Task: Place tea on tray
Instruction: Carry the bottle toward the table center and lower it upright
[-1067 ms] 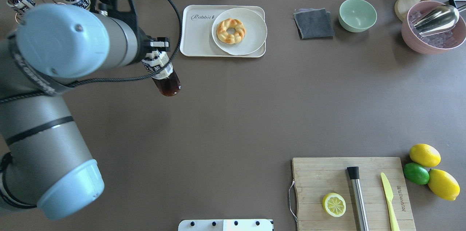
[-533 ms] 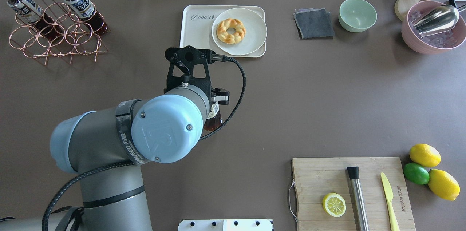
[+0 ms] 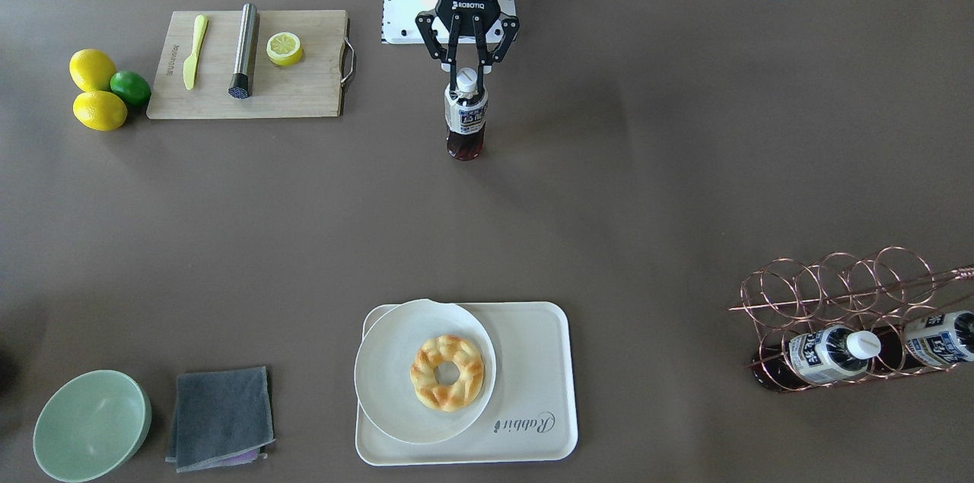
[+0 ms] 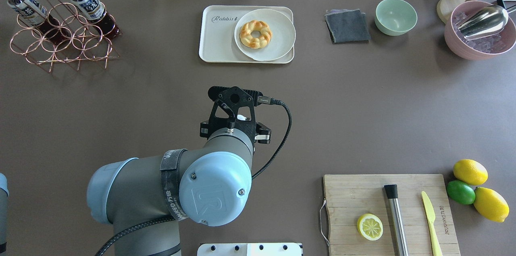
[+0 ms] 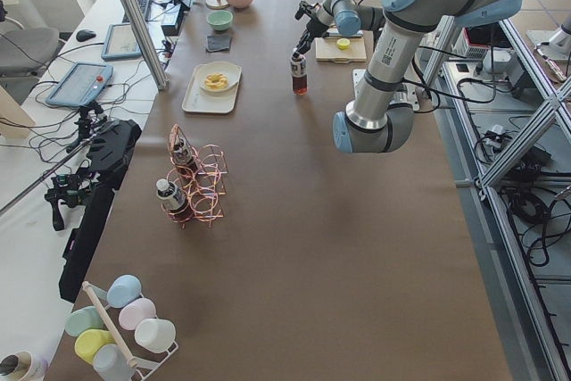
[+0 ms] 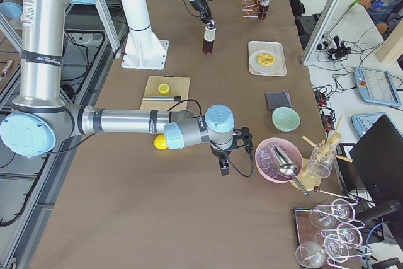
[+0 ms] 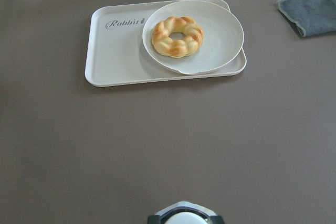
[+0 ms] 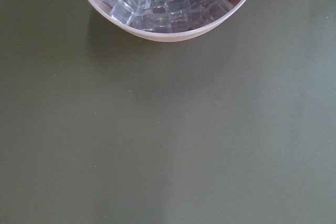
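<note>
My left gripper (image 3: 466, 72) is shut on the white cap of a tea bottle (image 3: 465, 120) and holds it upright over the table's middle, near the robot's side. I cannot tell whether the bottle's base touches the table. In the overhead view the left arm hides the bottle. Its cap (image 7: 184, 215) shows at the bottom of the left wrist view. The cream tray (image 4: 217, 40) lies far ahead, its left part bare and a white plate (image 4: 278, 34) with a ring pastry on its right part. My right gripper (image 6: 225, 154) hovers beside the pink ice bowl; it is open.
A copper wire rack (image 4: 60, 40) at the far left holds two more tea bottles (image 4: 86, 2). A grey cloth (image 4: 347, 26), green bowl (image 4: 396, 16) and pink bowl of ice (image 4: 479, 46) lie far right. A cutting board (image 4: 387, 215) with half a lemon, knife and muddler sits near right.
My left arm has carried the bottle away from the rack, to the right and back toward the robot's side. The bottle now hangs upright rather than tilted.
</note>
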